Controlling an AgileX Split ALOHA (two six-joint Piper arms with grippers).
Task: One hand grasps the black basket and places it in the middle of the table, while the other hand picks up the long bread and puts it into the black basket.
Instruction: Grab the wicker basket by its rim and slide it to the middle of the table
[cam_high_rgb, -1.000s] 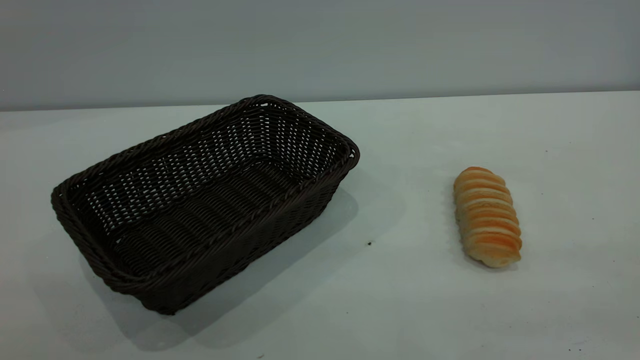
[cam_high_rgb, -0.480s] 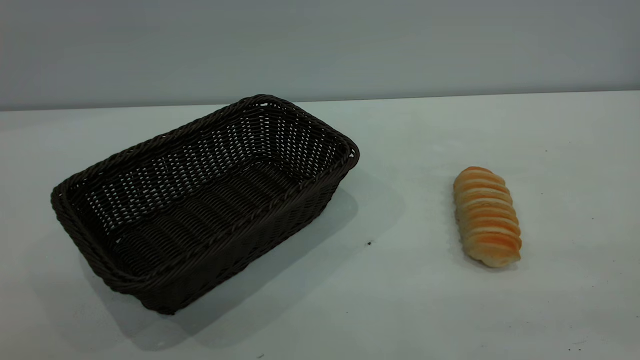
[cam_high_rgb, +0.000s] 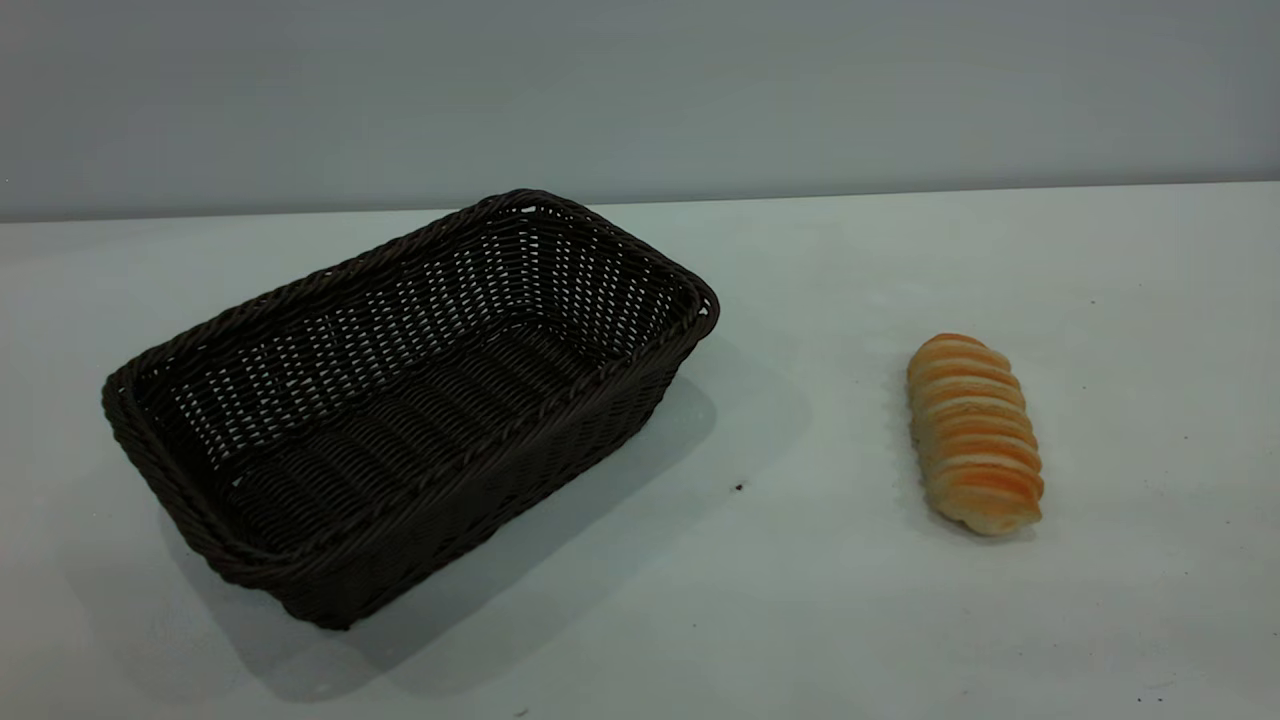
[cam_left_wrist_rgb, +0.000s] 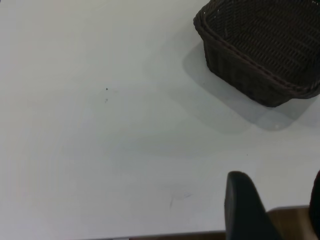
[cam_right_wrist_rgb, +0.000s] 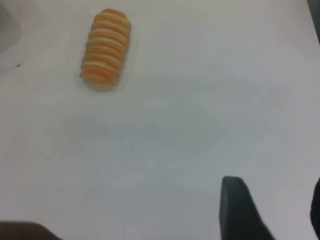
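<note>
Woven black basket (cam_high_rgb: 400, 400) sits left, long bread (cam_high_rgb: 973, 433) right; only wrist views show the left gripper (cam_left_wrist_rgb: 272, 210) and right gripper (cam_right_wrist_rgb: 270, 210), jaws spread, empty.

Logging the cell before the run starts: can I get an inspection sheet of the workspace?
Surface: white table, a few tiny dark specks.
Job's things: black basket empty, left of centre; long bread lying flat, apart to its right.
Clutter: nothing seen.
Grippers: left gripper open, off the basket; right gripper open, short of the bread; both empty.
Cables: nothing seen.
Surroundings: plain grey wall.
</note>
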